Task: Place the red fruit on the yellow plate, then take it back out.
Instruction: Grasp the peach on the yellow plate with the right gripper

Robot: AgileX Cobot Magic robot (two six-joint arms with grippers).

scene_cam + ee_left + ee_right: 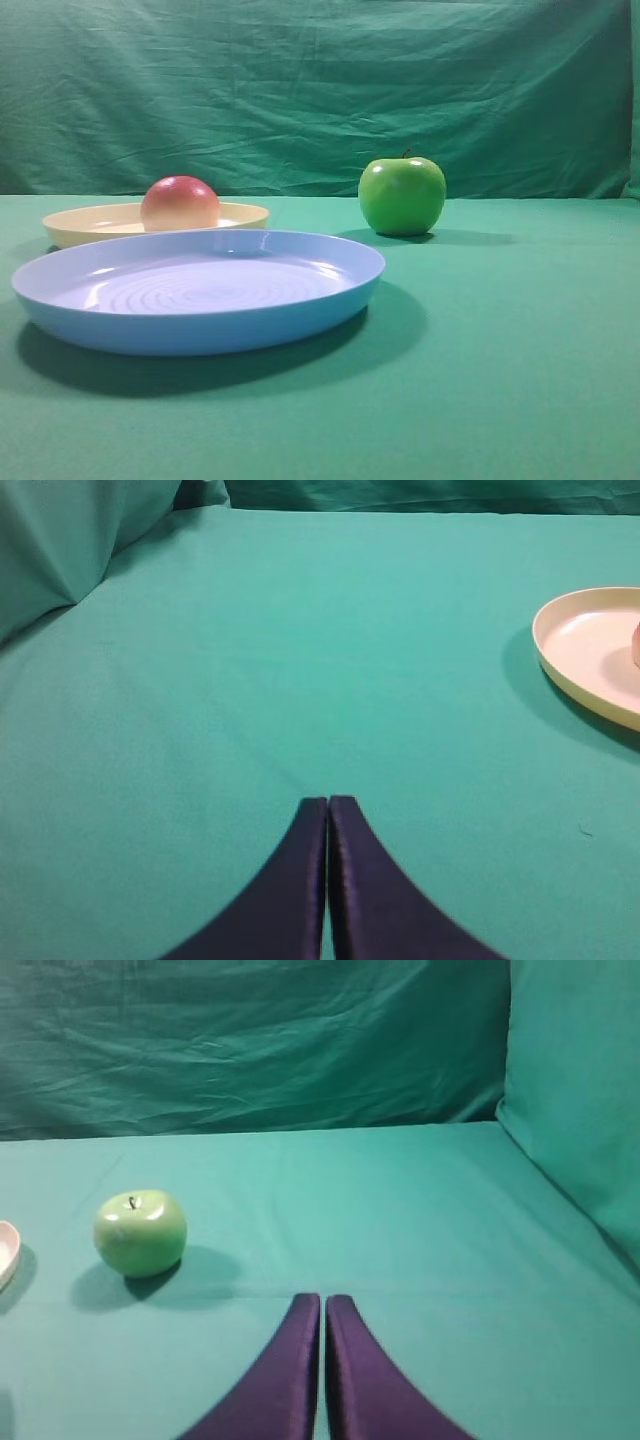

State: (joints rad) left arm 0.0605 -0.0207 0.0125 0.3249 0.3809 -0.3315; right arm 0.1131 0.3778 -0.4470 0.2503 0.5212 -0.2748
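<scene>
Green cloth covers the tabletop [520, 380]. Both the left pincer [328, 802] and right pincer [322, 1300] are pressed closed, holding nothing. Nearest lies the blue plate [200, 290]; behind it, toward the left edge, the red fruit [180, 203] sits on the yellow plate [70, 225]. Farther right stands a green apple [402, 195], before a wrinkled green backdrop [320, 90].

The red fruit [180, 204] sits left of centre in the exterior high view, resting in the yellow plate [70, 227]. It is round, with smooth matte skin that is red on top and fades to pale yellow below. The plate is shallow, pale cream-yellow, with a low rim, and lies flat on the green cloth. In the left wrist view the plate [580, 650] shows at the right edge, and a pinkish sliver there is probably the fruit.
</scene>
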